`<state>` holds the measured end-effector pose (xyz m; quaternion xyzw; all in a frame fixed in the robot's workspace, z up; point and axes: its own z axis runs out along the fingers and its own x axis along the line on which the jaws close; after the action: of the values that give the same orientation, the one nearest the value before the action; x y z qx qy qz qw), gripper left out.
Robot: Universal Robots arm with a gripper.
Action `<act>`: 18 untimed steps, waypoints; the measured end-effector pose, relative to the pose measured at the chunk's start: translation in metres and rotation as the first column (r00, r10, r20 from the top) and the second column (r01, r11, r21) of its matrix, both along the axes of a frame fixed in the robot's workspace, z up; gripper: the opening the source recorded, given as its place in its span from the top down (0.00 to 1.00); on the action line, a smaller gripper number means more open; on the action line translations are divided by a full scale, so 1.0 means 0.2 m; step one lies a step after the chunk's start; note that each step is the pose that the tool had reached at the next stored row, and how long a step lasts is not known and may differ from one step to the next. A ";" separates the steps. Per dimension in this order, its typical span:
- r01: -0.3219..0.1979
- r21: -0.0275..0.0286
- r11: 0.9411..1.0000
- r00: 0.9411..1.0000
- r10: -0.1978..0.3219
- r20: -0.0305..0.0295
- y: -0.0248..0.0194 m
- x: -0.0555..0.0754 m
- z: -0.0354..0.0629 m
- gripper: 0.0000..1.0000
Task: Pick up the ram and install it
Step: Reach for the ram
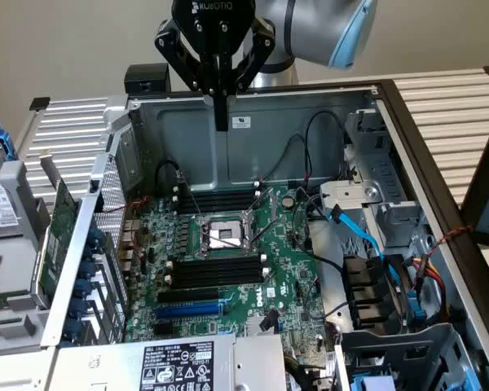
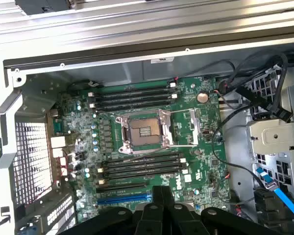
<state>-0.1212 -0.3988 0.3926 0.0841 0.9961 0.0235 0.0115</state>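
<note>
My gripper (image 1: 221,118) hangs above the open computer case, over its far wall, with the two black fingers pressed together and nothing between them. From the wrist view the shut gripper (image 2: 161,196) looks down on the green motherboard (image 2: 201,142). Black memory slots (image 1: 216,199) run on one side of the CPU socket (image 1: 220,235), and more memory slots (image 1: 216,270) lie on the other. All of these slots (image 2: 132,95) (image 2: 142,164) look empty. The ram is out of view.
A green expansion card (image 1: 61,220) with a metal bracket stands at the exterior view's left, beside a hard drive (image 1: 0,204). Blue data cables (image 1: 363,232) and black wires crowd the case's right side. The labelled power supply (image 1: 175,365) sits in front.
</note>
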 end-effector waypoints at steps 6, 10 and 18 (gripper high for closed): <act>0.004 0.000 1.000 1.000 -0.004 0.000 0.000 0.00 0.000 0.89; 0.007 0.000 1.000 1.000 -0.007 0.000 0.000 0.00 0.000 0.89; 0.008 0.000 1.000 1.000 -0.008 0.000 0.000 -0.03 0.000 0.89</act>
<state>-0.1282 -0.3988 0.3927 0.0882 0.9958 0.0234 0.0116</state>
